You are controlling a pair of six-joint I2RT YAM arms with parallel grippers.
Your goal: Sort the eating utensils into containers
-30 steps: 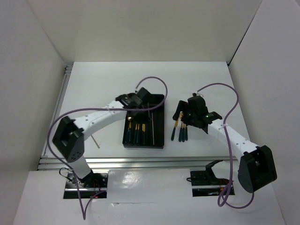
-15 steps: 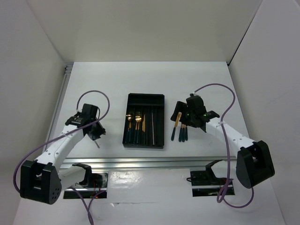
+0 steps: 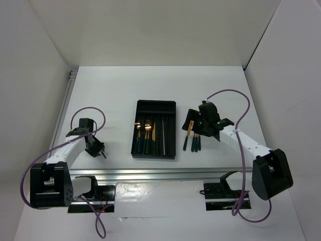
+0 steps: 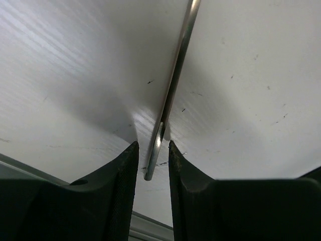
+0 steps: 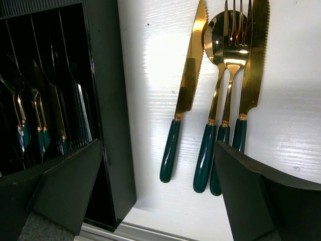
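Note:
A thin pale chopstick (image 4: 175,75) lies on the white table near its front left edge. My left gripper (image 4: 153,145) is down at the chopstick's near end, its jaws narrowly open with a small gap on each side of the stick. The black tray (image 3: 155,103) in the middle holds a spoon, forks, a knife and a chopstick in its long compartments. To the right of the tray lie two knives (image 5: 186,95), a spoon (image 5: 214,95) and a fork (image 5: 231,75), gold heads away from me. My right gripper (image 5: 160,191) hovers wide open over their gold heads.
The table's metal front rail (image 3: 150,173) runs just in front of the left gripper. The tray's right wall (image 5: 108,100) stands beside the right gripper's left finger (image 5: 65,186). White walls enclose the table on three sides.
The left arm has swung from over the tray to the front left of the table and come down at the chopstick. The right arm has barely moved.

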